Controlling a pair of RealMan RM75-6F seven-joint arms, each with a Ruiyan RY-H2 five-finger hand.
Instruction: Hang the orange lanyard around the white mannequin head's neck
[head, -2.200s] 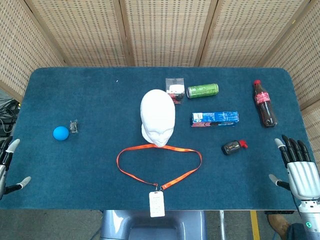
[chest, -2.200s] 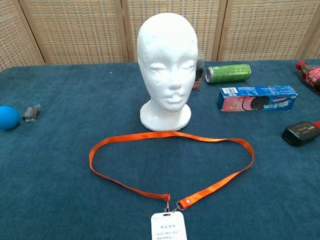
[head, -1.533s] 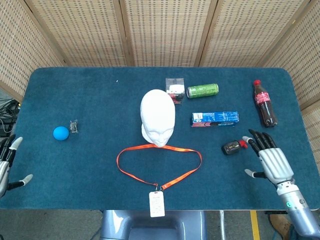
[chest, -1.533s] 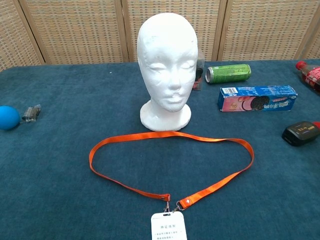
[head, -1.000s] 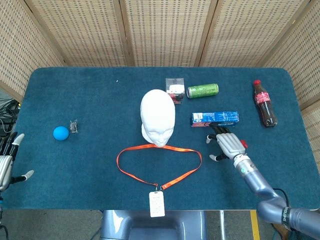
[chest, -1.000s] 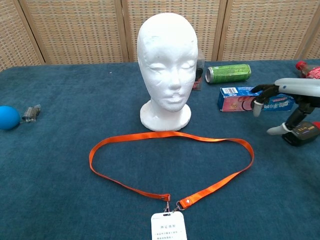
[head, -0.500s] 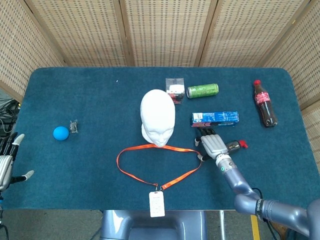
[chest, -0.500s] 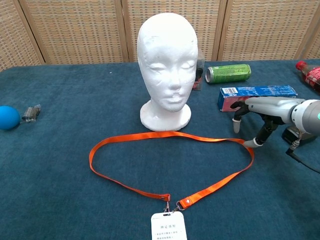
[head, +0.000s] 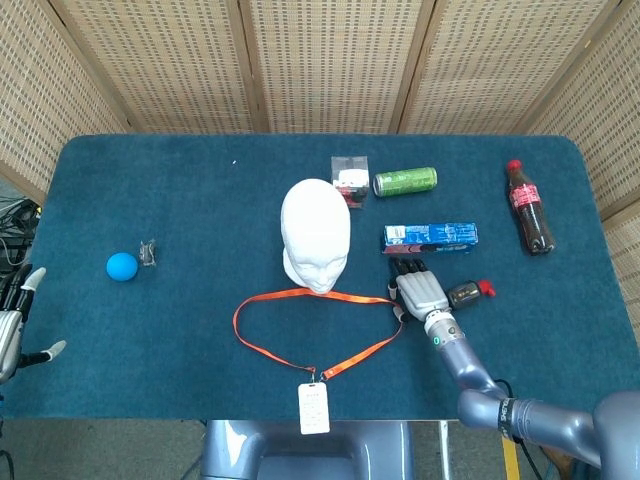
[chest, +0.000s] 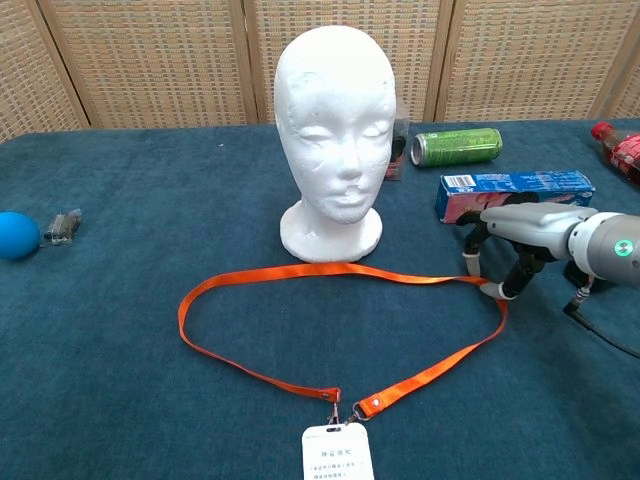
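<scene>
A: lanyard where?
B: orange lanyard (chest: 340, 330) flat on table, loop running left-right, just near of the mannequin head (chest: 334, 130)

A: hands?
B: right hand (chest: 515, 240) at loop's right end, fingers half closed around the strap; left hand (head: 12, 320) open, well apart at far left edge
</scene>
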